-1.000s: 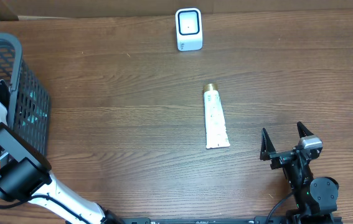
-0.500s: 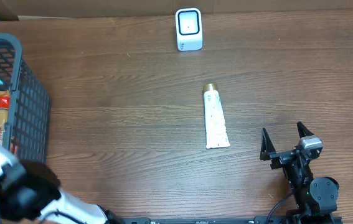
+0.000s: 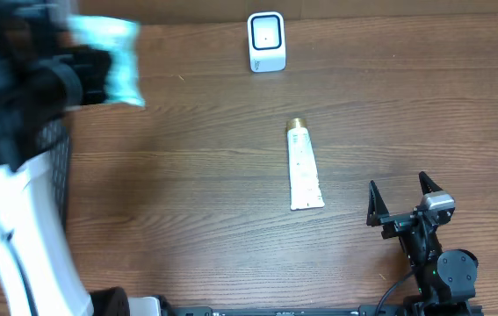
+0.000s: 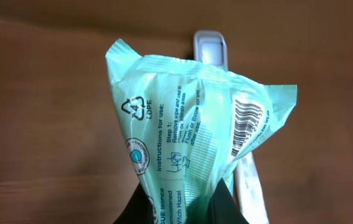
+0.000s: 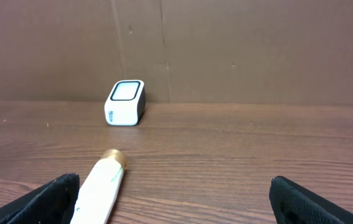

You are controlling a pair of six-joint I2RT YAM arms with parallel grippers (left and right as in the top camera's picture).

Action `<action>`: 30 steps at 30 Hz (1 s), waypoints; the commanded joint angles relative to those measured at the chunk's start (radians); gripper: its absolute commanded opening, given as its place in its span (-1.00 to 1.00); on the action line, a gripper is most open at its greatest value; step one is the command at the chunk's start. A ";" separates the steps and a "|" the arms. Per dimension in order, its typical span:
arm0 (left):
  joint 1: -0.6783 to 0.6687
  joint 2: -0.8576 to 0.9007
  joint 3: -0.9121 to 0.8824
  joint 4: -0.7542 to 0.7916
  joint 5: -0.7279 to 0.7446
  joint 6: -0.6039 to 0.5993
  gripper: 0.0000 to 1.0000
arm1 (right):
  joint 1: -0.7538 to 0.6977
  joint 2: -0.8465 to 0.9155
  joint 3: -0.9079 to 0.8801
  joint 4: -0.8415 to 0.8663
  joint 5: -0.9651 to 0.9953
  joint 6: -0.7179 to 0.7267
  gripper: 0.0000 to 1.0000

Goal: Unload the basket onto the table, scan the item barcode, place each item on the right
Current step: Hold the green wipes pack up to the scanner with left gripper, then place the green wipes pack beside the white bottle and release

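My left gripper (image 4: 182,208) is shut on a pale green wipes packet (image 4: 188,118), which it holds in the air with its printed side facing the wrist camera. A barcode (image 4: 251,121) shows on the packet's right flap. From overhead the packet (image 3: 108,61) is a blur at the upper left, with the left gripper (image 3: 86,68) just left of it. The white scanner (image 3: 266,40) stands at the table's far edge, right of the packet, and the left wrist view shows the scanner (image 4: 210,48) beyond the packet's top. My right gripper (image 3: 402,204) rests open and empty at the front right.
A white tube with a gold cap (image 3: 303,167) lies mid-table, between the scanner and the right gripper, with its cap toward the scanner. The right wrist view has the tube (image 5: 101,186) near the left finger. The dark mesh basket (image 3: 62,162) is at the left edge, mostly behind the left arm.
The left arm has risen out of the basket with the wipes packet and swung right and toward the far edge. The right arm and the tube have not moved.
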 commanded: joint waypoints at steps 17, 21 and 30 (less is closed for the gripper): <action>-0.555 0.346 -0.729 0.649 -0.130 -0.643 -0.92 | 0.004 -0.012 -0.011 0.003 0.006 0.003 1.00; -0.589 0.420 -0.731 0.622 -0.127 -0.642 -0.65 | 0.004 -0.012 -0.011 0.003 0.006 0.003 1.00; -0.572 0.392 -0.652 0.530 -0.127 -0.497 0.62 | 0.004 -0.012 -0.011 0.003 0.006 0.003 1.00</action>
